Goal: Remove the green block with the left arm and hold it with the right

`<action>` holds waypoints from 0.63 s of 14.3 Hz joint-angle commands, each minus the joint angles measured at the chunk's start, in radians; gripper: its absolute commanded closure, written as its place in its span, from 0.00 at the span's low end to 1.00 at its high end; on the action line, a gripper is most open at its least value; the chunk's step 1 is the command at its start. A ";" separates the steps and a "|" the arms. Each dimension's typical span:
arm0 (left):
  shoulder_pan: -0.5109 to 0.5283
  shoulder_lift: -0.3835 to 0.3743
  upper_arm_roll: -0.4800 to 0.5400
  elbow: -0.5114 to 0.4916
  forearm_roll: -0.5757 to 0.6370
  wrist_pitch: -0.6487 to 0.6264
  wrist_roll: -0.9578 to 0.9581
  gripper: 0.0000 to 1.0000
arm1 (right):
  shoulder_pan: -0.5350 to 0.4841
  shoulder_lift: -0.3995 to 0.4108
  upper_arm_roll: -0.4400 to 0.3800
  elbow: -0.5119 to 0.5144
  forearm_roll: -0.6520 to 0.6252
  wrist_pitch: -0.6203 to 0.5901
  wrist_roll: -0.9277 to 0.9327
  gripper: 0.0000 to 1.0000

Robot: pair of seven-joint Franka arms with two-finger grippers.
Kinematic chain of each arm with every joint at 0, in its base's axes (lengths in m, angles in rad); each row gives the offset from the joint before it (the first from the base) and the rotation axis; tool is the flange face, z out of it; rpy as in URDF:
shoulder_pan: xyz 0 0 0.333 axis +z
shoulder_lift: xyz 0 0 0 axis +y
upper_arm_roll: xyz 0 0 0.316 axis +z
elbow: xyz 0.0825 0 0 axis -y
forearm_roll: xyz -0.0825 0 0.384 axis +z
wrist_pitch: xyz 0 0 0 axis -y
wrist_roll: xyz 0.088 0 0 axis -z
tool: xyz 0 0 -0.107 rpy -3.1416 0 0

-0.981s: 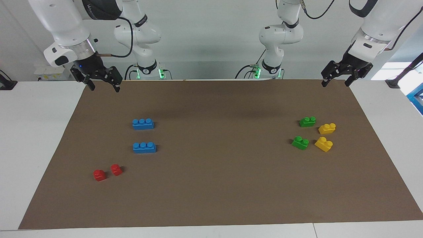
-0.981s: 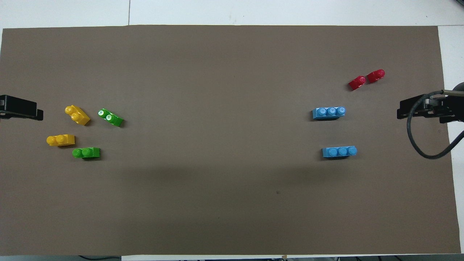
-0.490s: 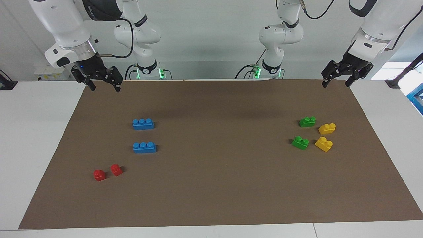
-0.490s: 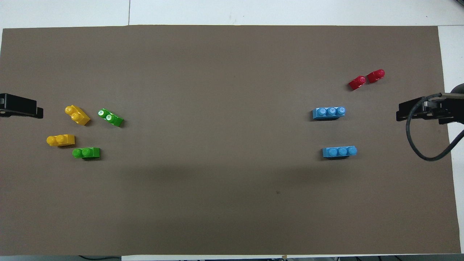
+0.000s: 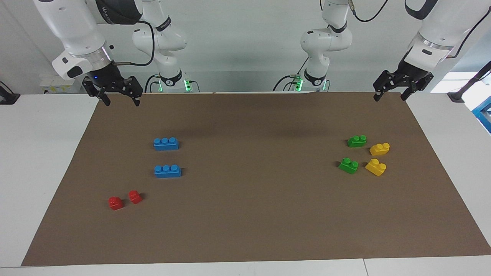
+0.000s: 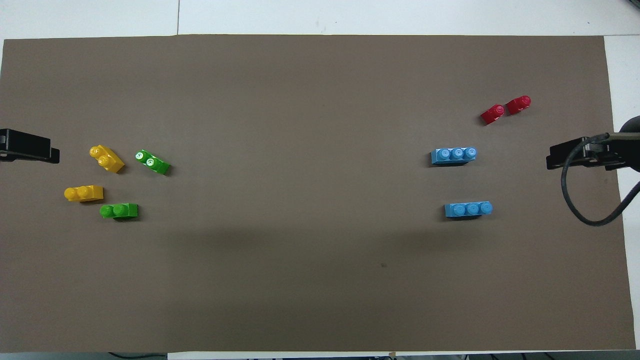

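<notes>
Two green blocks with two studs lie on the brown mat toward the left arm's end. One green block [image 5: 356,141] [image 6: 119,211] is nearer the robots, the other green block [image 5: 348,165] [image 6: 152,162] is farther. My left gripper [image 5: 389,98] [image 6: 30,150] is open and empty, raised over the mat's short edge at its own end, well apart from both. My right gripper [image 5: 122,102] [image 6: 575,157] is open and empty, raised over the mat's short edge at the right arm's end.
Two yellow two-stud bricks [image 5: 379,148] [image 5: 376,167] lie beside the green blocks, toward the table's end. Two blue three-stud bricks [image 5: 165,143] [image 5: 167,171] and two small red bricks [image 5: 115,203] [image 5: 134,196] lie toward the right arm's end.
Both grippers have stayed still. No block has moved.
</notes>
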 commanded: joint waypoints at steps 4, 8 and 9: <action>0.013 -0.008 -0.005 0.005 -0.021 0.003 0.017 0.00 | -0.002 -0.028 0.002 -0.028 -0.031 -0.004 -0.026 0.00; 0.013 -0.007 -0.005 0.006 -0.021 0.003 0.017 0.00 | -0.010 -0.028 0.002 -0.028 -0.031 -0.004 -0.026 0.00; 0.013 -0.007 -0.005 0.006 -0.021 0.003 0.017 0.00 | -0.010 -0.028 0.002 -0.028 -0.031 -0.004 -0.026 0.00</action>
